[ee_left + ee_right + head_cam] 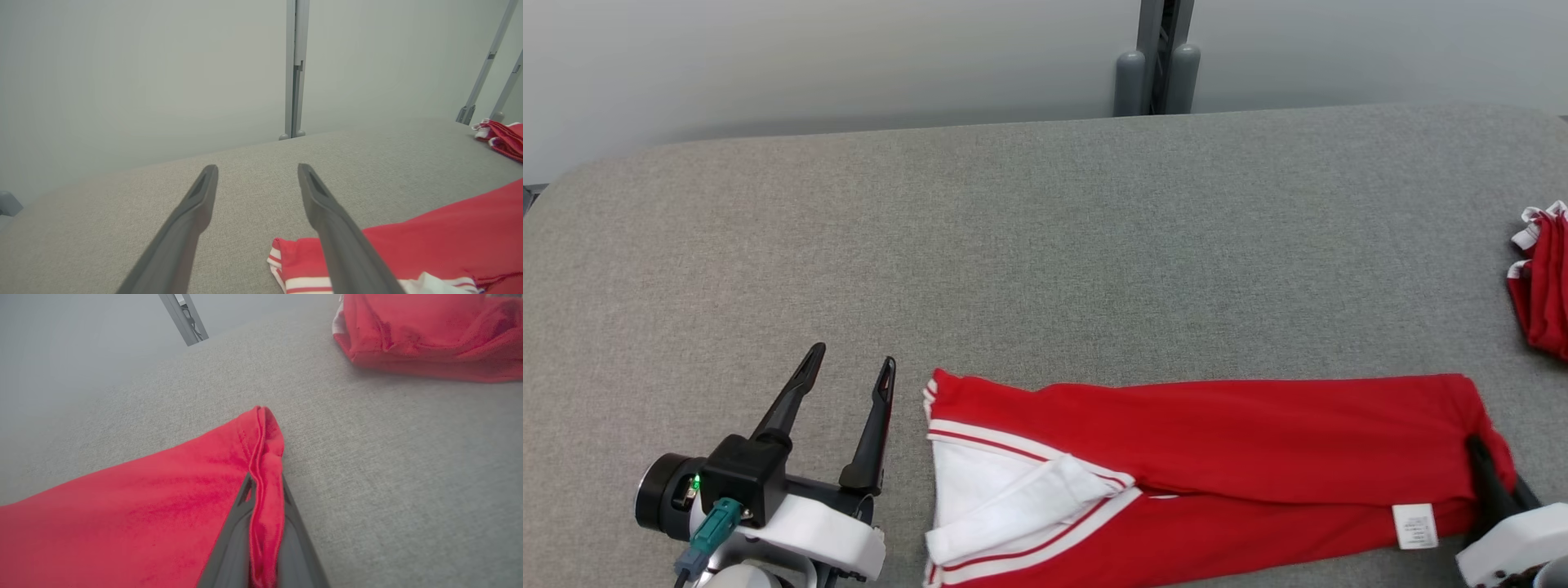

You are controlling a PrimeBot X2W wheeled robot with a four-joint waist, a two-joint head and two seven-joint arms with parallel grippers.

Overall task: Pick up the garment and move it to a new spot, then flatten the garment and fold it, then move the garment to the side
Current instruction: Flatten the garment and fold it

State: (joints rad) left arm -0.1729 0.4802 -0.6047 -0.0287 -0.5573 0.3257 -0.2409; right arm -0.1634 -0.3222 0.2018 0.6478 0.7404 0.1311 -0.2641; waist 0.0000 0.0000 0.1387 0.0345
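A grey, coarse-woven tabletop [1045,245] with rounded corners runs back to a plain pale wall [768,65], where a grey metal post [1158,57] stands at the far edge. The garment [1217,433], soft red knit with white striped trim and a white inner panel, lies as a long band along the near edge; a small white label [1414,525] near its right end carries print too small to read. The right gripper [264,482] is closed, pinching the stitched hem at the garment's right end. The left gripper [853,357] stands spread and empty just left of the striped end, and a second red bundle [1543,278] sits apart at the right.
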